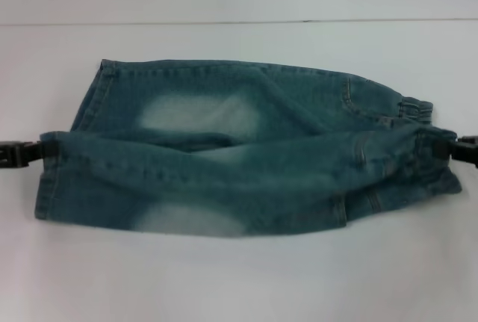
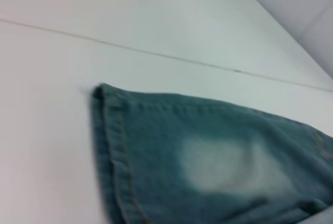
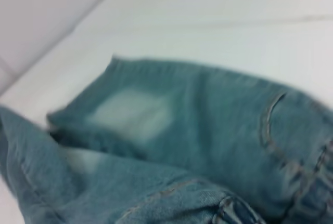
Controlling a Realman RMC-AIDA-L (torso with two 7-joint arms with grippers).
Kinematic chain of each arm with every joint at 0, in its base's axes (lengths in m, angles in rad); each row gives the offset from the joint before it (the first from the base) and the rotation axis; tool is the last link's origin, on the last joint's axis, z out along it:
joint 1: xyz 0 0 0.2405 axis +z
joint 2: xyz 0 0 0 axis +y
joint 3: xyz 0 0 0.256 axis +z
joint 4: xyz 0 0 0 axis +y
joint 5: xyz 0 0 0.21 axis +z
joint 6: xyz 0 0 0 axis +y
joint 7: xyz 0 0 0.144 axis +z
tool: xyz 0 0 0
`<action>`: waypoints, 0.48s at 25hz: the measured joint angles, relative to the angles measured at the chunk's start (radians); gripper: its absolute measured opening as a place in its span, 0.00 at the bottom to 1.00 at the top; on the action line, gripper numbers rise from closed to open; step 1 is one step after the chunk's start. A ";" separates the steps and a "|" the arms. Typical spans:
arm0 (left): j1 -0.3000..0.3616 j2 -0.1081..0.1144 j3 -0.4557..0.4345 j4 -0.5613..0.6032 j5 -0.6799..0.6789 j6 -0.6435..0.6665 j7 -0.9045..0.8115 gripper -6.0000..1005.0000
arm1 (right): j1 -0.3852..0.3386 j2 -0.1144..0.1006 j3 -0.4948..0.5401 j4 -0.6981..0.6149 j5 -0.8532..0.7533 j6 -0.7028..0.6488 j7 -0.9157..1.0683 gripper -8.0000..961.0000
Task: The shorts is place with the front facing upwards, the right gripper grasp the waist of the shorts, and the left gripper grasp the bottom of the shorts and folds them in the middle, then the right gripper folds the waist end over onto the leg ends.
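Note:
The blue-green denim shorts (image 1: 246,150) lie lengthwise across the white table. The leg ends (image 1: 89,105) are on the left and the gathered waist (image 1: 417,107) is on the right. The near leg is lifted and hangs stretched between both grippers, draped partly over the far leg. At the left edge my left gripper (image 1: 36,152) is shut on the near leg's hem. At the right edge my right gripper (image 1: 452,146) is shut on the waist. In the left wrist view the far leg's hem (image 2: 112,151) lies flat. The right wrist view shows a front pocket (image 3: 270,125) and bunched waist fabric.
The white table (image 1: 239,277) surrounds the shorts on all sides. A thin seam line (image 1: 239,22) crosses it behind the shorts, and a pale wall rises beyond the table's far edge (image 2: 291,5).

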 joint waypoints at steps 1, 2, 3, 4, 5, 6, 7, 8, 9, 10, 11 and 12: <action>-0.001 -0.002 0.001 -0.007 -0.007 -0.025 0.002 0.01 | -0.003 0.000 0.002 0.021 0.030 0.016 -0.010 0.05; -0.001 -0.003 0.003 -0.012 -0.012 -0.042 0.003 0.01 | -0.004 0.001 0.003 0.029 0.044 0.023 -0.015 0.05; -0.003 -0.004 0.006 -0.021 -0.020 -0.064 0.005 0.01 | -0.005 0.003 0.004 0.041 0.064 0.033 -0.021 0.05; -0.006 -0.005 0.007 -0.029 -0.029 -0.083 0.007 0.01 | -0.006 0.006 0.004 0.047 0.081 0.043 -0.027 0.05; -0.009 -0.005 0.009 -0.038 -0.037 -0.100 0.011 0.01 | -0.006 0.010 0.005 0.051 0.098 0.056 -0.032 0.05; -0.011 -0.005 0.009 -0.044 -0.043 -0.110 0.014 0.01 | -0.006 0.014 0.005 0.052 0.107 0.068 -0.035 0.05; -0.017 -0.004 0.011 -0.055 -0.060 -0.132 0.023 0.01 | -0.006 0.020 0.006 0.053 0.115 0.083 -0.040 0.05; -0.020 -0.004 0.011 -0.060 -0.071 -0.140 0.031 0.01 | -0.006 0.024 0.007 0.053 0.121 0.095 -0.047 0.05; -0.027 -0.004 0.013 -0.065 -0.103 -0.158 0.043 0.01 | -0.007 0.038 0.008 0.055 0.147 0.121 -0.081 0.05; -0.027 -0.004 0.013 -0.065 -0.103 -0.158 0.043 0.01 | -0.007 0.038 0.008 0.055 0.147 0.121 -0.081 0.05; -0.029 -0.004 0.015 -0.065 -0.119 -0.167 0.047 0.01 | -0.008 0.045 0.008 0.056 0.165 0.133 -0.106 0.05; -0.034 -0.004 0.017 -0.065 -0.144 -0.178 0.054 0.01 | -0.011 0.053 0.009 0.058 0.187 0.146 -0.135 0.05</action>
